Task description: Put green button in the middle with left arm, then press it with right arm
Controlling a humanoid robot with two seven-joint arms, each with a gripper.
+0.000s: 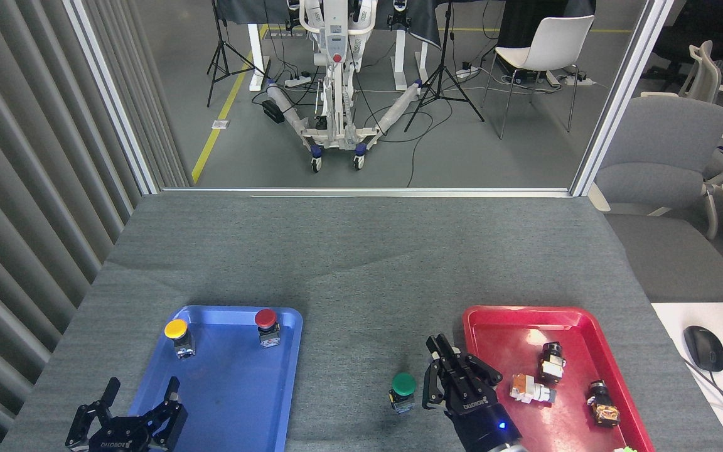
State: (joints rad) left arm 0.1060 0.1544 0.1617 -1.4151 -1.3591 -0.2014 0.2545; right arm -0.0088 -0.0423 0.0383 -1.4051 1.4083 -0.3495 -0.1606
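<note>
The green button [403, 390] stands upright on the bare grey middle strip [349, 376] between the blue tray [286, 370] and the red tray [506, 326]. My right gripper [440, 367] hovers just to the button's right, its fingers [433, 348] drawn together and holding nothing, clear of the green cap. My left gripper [139, 405] sits low at the near left corner, at the blue tray's left edge, with its fingers [109, 390] spread apart and empty.
A yellow-capped button [177, 336] and a red-capped button [267, 326] stand at the back of the blue tray. Several small switch parts [550, 376] lie in the red tray. A computer mouse [704, 347] rests on a white desk at right.
</note>
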